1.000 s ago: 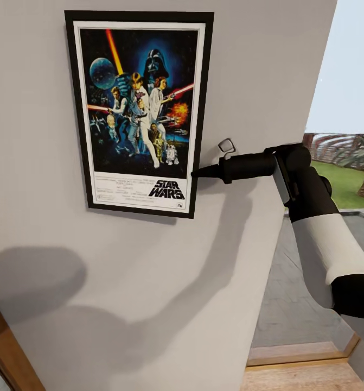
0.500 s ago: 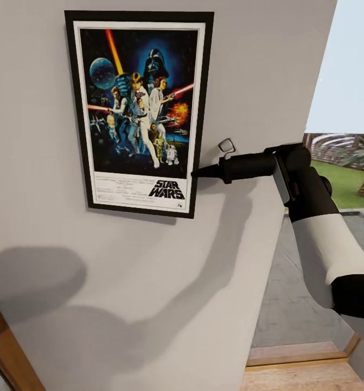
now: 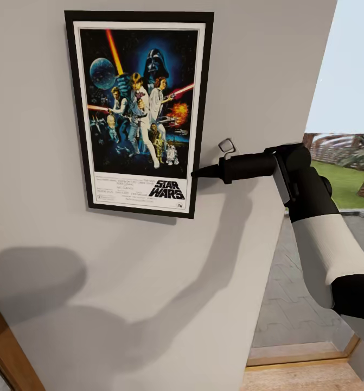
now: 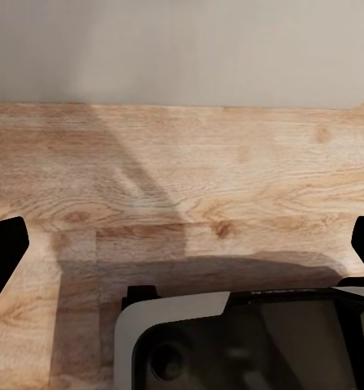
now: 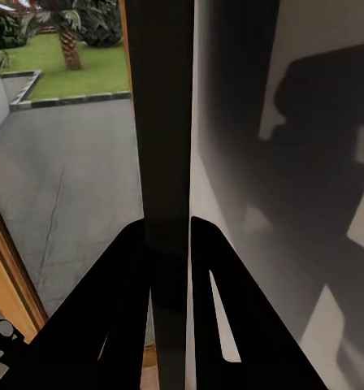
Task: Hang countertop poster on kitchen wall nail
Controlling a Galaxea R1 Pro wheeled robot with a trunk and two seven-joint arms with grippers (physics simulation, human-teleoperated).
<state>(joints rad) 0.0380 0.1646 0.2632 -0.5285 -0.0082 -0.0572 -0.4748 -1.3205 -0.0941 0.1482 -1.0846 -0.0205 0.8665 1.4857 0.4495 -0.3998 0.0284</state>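
Note:
The poster [image 3: 138,114] stands upright just off the pale grey wall [image 3: 149,282], its black frame and "STAR WARS" lettering plain to see. My right gripper [image 3: 195,174] is shut on the lower part of the frame's right edge. In the right wrist view that dark edge [image 5: 162,122] runs straight up between the two black fingers [image 5: 125,276], which press on either side of it. My left gripper [image 4: 182,248] hangs open over the wooden floor [image 4: 182,179], holding nothing. The wall nail is hidden. The kitchen countertop is out of view.
The wall ends in a corner [image 3: 306,108] behind my right arm, beside a glazed opening onto a paved patio [image 3: 301,282] and lawn. A wooden frame [image 3: 8,347] cuts the lower left. My own base [image 4: 247,341] shows below the left gripper.

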